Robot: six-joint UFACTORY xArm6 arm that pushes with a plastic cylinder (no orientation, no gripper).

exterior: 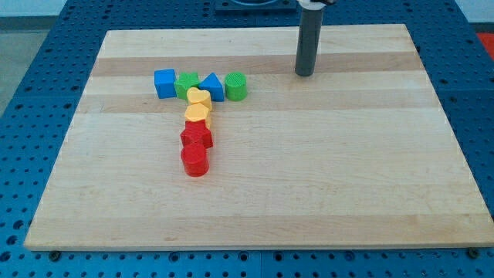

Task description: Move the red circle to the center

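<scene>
Wooden surface (324, 177) carries eight blocks, all left of my tip (305, 74), which touches none. You see two blue, two green, two yellow, two red. The red circle (195, 160) sits farthest, lower-left. No gripper exists, so nothing is held.

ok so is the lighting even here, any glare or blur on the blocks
In the camera view, light is soft and even on the pale wooden board; no harsh glare; my tip casts a faint shadow at its base; the red cylinder block and the green cylinder block look sharp, with small soft shadows.
</scene>
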